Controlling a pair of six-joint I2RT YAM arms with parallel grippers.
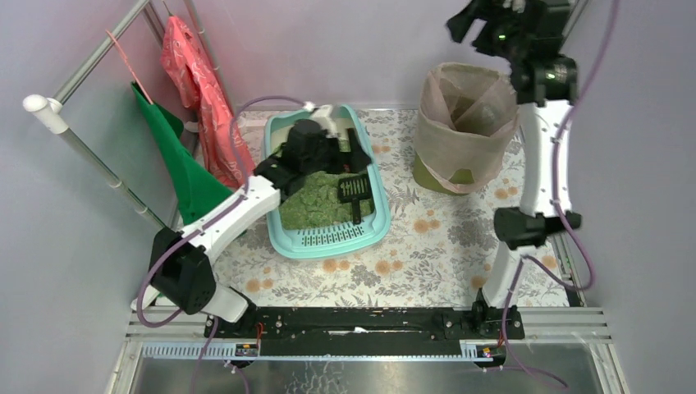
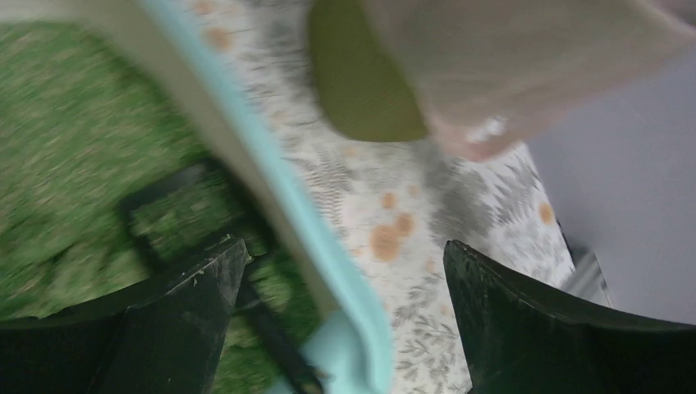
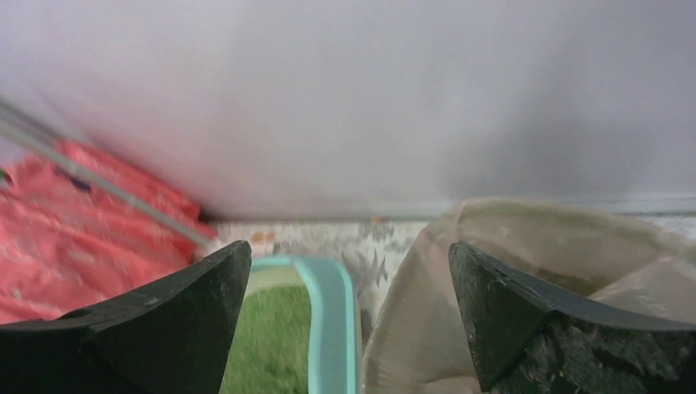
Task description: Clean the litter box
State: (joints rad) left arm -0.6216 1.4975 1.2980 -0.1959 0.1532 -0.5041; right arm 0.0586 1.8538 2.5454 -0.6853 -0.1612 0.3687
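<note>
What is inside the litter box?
The litter box holds green granules and a black scoop lying on them. The left arm covers its far end, hiding what lies there.

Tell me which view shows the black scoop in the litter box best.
Top external: the black scoop lies whole and sharp on the green granules. Left wrist catches it close but blurred. Right wrist shows the litter box rim and some granules, no scoop.
</note>
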